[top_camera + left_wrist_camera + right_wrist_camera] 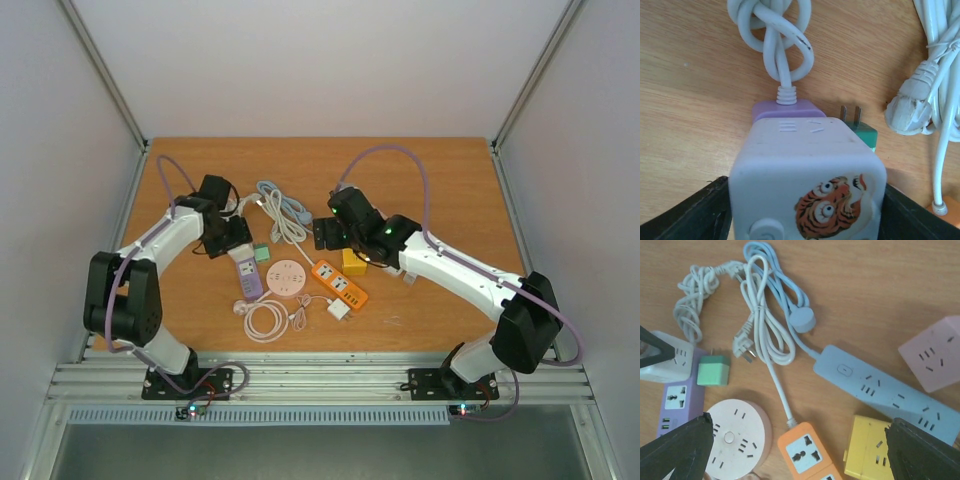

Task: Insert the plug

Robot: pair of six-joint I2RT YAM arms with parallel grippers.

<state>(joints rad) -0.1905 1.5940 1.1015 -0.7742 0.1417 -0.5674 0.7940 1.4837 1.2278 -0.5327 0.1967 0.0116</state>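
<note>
Plug (pixel 860 131) beside cube (pixel 805 160) in left end effector (pixel 807 216)

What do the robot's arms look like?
Both the left arm and right arm have white shells, black joints and black bases. A lilac cable loops along each. A green light glows on the right arm. The fingers are black wedges.
</note>
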